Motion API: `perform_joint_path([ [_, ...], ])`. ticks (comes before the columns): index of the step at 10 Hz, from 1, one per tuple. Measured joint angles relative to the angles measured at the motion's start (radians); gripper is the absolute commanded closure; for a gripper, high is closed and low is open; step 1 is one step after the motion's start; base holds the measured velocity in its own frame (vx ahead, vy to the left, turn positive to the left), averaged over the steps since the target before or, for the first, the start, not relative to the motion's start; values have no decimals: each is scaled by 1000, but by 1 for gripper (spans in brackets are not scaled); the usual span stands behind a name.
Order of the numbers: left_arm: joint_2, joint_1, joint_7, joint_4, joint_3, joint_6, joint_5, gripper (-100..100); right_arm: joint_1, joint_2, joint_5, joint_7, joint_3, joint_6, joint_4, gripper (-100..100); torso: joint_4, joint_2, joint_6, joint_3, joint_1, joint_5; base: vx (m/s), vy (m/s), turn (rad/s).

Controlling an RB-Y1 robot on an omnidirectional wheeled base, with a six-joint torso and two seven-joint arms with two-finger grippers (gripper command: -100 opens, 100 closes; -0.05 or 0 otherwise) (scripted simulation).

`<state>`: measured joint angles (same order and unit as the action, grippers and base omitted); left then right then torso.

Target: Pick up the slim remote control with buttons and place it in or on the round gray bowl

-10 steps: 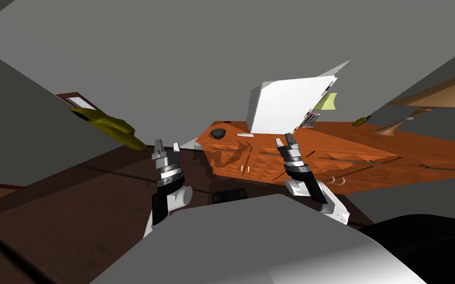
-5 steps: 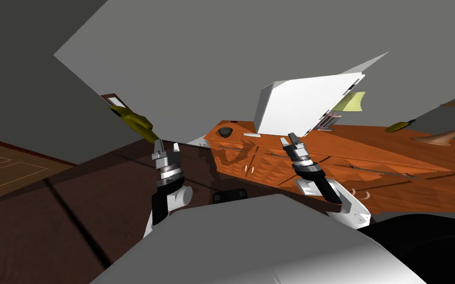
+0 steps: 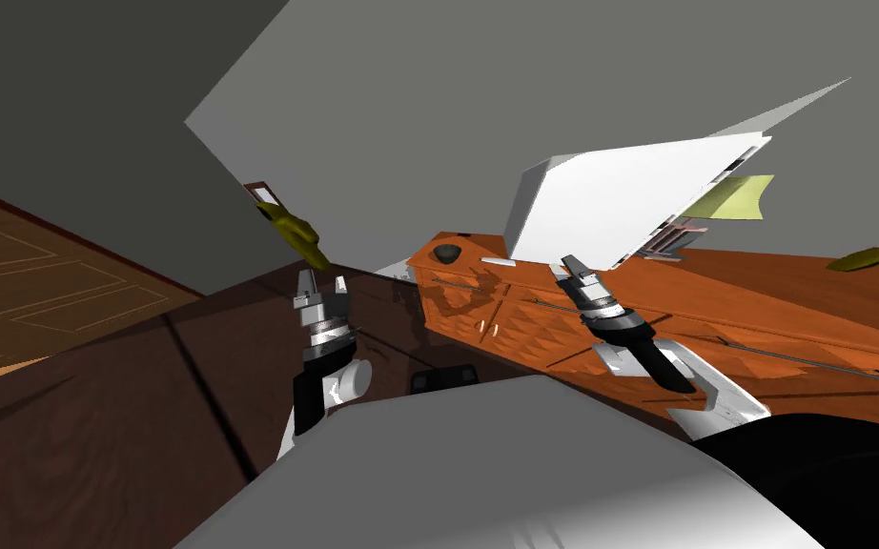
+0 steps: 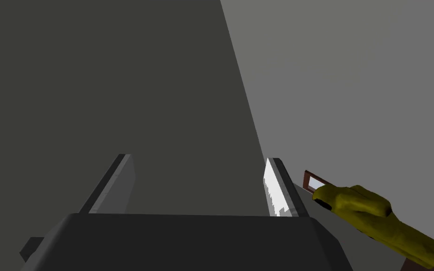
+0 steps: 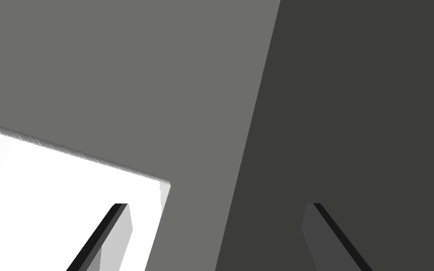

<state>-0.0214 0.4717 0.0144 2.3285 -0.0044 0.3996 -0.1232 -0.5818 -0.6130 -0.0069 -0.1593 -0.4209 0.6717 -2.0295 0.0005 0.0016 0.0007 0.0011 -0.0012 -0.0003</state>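
Both pincers are released, fingers apart and holding nothing. The left gripper (image 3: 322,284) hangs off the left end of the long orange-brown wooden sideboard (image 3: 771,286), and the right gripper (image 3: 573,268) hovers at that sideboard's front edge. On the sideboard's top stands a large white slab-like box (image 3: 619,195). Near the top's left end sits the round dark grey bowl (image 3: 445,253). The slim white remote control (image 3: 497,259) lies flat between bowl and box, apart from the bowl.
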Motion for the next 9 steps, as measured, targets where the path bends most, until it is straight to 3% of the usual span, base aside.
perform_joint_path([
  [9,0,0,0,0,0,0,0,0,-50,-272,148,-95,-136,134,162,-100,-1,-3,-1,-2,0,0,-7,15,188],
])
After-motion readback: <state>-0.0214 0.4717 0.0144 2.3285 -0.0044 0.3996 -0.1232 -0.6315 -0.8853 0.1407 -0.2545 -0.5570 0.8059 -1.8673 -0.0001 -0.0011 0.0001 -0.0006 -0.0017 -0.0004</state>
